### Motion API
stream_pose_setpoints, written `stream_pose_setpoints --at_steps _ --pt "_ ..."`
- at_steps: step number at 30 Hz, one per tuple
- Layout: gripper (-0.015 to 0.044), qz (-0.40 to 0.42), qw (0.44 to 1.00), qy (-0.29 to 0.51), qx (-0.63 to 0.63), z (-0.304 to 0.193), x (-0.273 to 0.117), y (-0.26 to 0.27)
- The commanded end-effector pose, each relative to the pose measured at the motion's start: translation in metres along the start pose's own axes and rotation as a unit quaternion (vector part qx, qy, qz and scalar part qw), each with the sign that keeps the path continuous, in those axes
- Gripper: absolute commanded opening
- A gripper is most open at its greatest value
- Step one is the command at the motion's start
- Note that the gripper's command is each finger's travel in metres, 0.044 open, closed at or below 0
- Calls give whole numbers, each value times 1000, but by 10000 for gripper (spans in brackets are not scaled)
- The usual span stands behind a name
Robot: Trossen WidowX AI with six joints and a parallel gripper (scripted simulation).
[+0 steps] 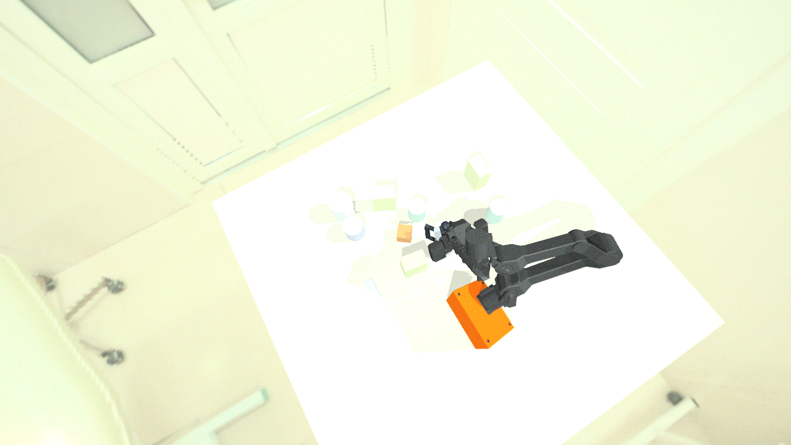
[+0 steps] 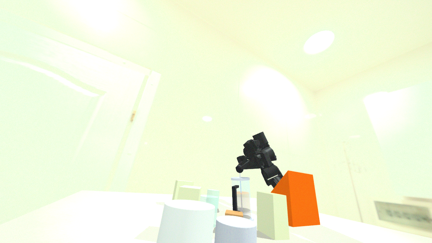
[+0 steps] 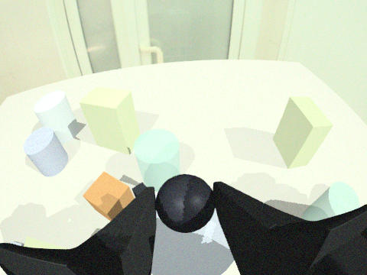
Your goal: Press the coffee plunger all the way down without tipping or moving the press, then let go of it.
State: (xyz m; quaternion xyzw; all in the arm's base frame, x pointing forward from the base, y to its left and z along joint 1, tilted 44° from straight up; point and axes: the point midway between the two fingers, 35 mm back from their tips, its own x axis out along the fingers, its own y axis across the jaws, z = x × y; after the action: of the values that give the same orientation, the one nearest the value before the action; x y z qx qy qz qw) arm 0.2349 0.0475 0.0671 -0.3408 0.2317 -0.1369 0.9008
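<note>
The coffee press stands upright on the table; its clear glass body [image 2: 245, 188] and black side handle [image 2: 234, 198] [image 1: 428, 232] show in the top and exterior views. My gripper [image 2: 239, 167] [image 3: 184, 192] is shut on the round black plunger knob [image 2: 239, 169] [image 3: 185, 204] [image 1: 445, 225], one finger on each side. In the exterior view a short length of thin rod [image 2: 240, 175] shows between the knob and the pale lid [image 2: 240, 179]. The knob stands a little above the lid, not touching it. In the wrist view the grey lid [image 3: 191, 253] lies below the knob, partly hidden by the fingers.
A small orange block [image 1: 404, 233] [image 3: 104, 191] is near the handle. A teal cylinder [image 1: 416, 210] [image 3: 157, 147] stands behind the press; another [image 1: 495, 210] stands to the right. Pale green boxes [image 1: 477, 171] [image 1: 413, 264] [image 3: 107, 122] and a big orange box [image 1: 486, 321] [image 2: 302, 199] surround it.
</note>
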Motion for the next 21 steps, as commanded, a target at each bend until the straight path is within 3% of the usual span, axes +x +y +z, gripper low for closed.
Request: stream_pose_setpoints --at_steps 1,21 --pt "127 -1 1000 8 -12 -5 3 0" --pt "127 -1 1000 1 -3 0 4 1"
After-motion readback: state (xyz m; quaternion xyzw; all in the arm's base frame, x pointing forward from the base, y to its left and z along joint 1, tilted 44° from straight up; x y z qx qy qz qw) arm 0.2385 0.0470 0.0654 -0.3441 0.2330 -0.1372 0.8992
